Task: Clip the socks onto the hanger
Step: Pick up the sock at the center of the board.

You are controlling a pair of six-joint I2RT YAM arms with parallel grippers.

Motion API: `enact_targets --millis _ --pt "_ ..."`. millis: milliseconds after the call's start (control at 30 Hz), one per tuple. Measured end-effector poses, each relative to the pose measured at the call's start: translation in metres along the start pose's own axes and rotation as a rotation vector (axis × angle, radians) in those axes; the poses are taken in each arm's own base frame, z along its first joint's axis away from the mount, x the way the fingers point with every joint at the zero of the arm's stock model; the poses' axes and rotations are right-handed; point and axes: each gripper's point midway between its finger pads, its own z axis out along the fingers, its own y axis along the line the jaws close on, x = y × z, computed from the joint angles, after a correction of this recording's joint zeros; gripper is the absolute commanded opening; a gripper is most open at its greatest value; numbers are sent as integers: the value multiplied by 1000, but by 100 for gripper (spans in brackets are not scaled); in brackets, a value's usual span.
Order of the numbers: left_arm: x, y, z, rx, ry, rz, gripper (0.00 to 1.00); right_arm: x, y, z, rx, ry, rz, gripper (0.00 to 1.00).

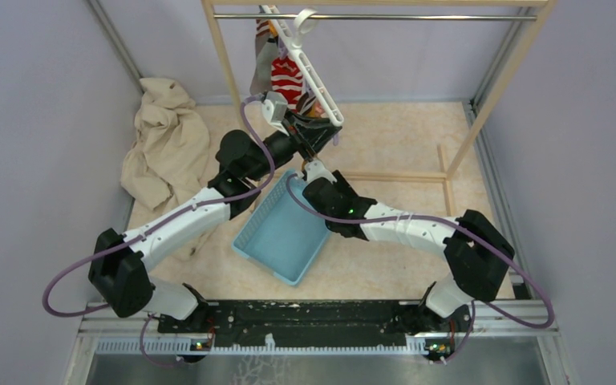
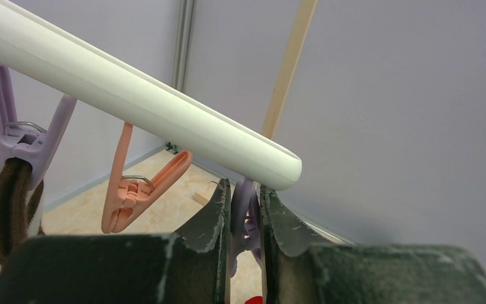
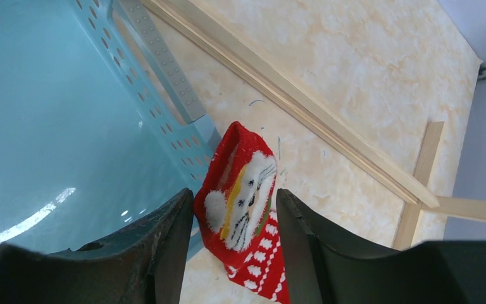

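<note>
Left gripper (image 2: 245, 189) pinched on hanger's (image 2: 139, 104) end purple peg (image 2: 245, 221). Right gripper (image 3: 234, 194) flanks red sock (image 3: 243, 168), grip unclear. Basket (image 3: 50, 114) crowds its 9 o'clock.

The hanger (image 2: 133, 101) is plain white, carrying a lilac peg (image 2: 243, 209) and a salmon-orange peg (image 2: 139, 183). The sock (image 3: 243, 202) is red with white patterned bands and a white-and-yellow patch. The basket (image 3: 50, 126) is pale blue; the cloth (image 1: 164, 144) at its ten o'clock is beige.
</note>
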Motion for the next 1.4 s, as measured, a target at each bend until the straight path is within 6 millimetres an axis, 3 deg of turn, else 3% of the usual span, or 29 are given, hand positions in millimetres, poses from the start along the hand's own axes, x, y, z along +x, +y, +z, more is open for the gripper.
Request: enact_targets --millis 367,667,800,833,1100,1267,1300,1400 --pt "-1 2 -2 -5 -2 2 0 3 7 2 -27 10 -6 33" --pt "-3 1 -4 -4 -7 3 0 14 9 6 -51 34 -10 32" --pt "-3 1 -5 -4 -7 3 0 25 5 9 -51 56 -11 2" --pt "-3 1 -5 -4 -7 3 0 27 2 10 -44 58 -8 0" --pt "-4 0 -5 -3 -8 1 0 12 -9 -3 -66 -1 53 0" --pt "-4 1 -5 -4 -8 0 0 -9 -21 -28 -136 -102 117 0" --pt "-4 1 -5 -4 -8 0 0 -18 -28 -40 -174 -155 145 0" --pt "-4 1 -5 -2 -8 1 0 -23 -47 -50 -204 -218 198 0"
